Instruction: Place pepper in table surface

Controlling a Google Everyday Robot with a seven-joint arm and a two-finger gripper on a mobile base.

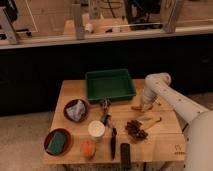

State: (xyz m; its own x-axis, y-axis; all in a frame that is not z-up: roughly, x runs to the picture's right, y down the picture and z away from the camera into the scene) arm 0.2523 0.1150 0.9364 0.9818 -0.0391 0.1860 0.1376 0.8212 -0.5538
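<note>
The hand (pixel 143 105) hangs closed just right of the green tray (pixel 110 85). The pepper (pixel 135 107) lies at its tip on the desk (pixel 161 141).

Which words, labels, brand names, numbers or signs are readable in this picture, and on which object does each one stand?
No text can be read as words or numbers.
Small dark logo mark, on the front right corner of the table surface: too small to read.
The gripper, shut, low over the table surface to the right of the green tray and next to the pepper: no readable marking.
</note>
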